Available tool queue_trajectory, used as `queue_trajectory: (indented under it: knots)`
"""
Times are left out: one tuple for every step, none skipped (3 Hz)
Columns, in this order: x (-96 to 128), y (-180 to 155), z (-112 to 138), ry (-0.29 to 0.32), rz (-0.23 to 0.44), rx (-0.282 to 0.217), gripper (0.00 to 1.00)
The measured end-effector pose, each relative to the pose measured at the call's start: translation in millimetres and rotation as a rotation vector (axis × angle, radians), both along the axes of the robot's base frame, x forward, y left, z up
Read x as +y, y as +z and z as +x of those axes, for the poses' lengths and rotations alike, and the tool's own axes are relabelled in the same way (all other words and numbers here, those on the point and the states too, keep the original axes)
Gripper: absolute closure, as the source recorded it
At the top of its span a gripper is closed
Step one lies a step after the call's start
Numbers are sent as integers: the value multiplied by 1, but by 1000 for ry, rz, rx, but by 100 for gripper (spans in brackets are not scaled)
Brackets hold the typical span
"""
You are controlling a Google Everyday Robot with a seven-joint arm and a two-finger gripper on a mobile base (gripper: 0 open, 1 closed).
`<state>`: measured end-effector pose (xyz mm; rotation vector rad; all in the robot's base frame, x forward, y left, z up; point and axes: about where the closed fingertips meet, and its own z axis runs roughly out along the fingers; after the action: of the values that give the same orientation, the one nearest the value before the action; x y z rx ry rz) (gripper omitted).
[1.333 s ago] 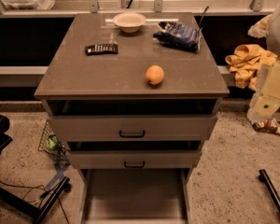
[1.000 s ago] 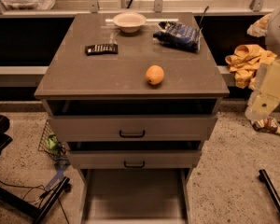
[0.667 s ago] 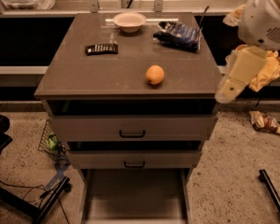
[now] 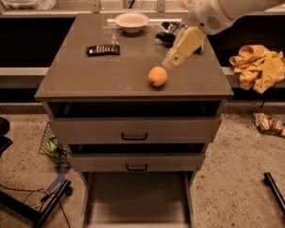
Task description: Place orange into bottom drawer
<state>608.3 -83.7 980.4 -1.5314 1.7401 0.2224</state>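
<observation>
Camera view: gripper by orange, bottom drawer open

Gripper hangs over the cabinet's top surface, just up-right of the orange — jaws' state can't be told. Orange sits on that surface nr the front edge, right of centre. Bottom drawer is pulled out below, floor bare. White bowl and black snack bar lie farther back — yellow cloth off to the right.
</observation>
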Motion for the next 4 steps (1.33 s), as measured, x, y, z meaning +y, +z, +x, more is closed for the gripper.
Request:
queue_trajectory:
  knots:
    - [7, -9, 14, 9, 35, -1, 0]
    - [7, -9, 14, 9, 34, -1, 0]
    - [13, -35, 16, 12, 105, 26, 0]
    - [24, -73, 29, 14, 179, 44, 0]
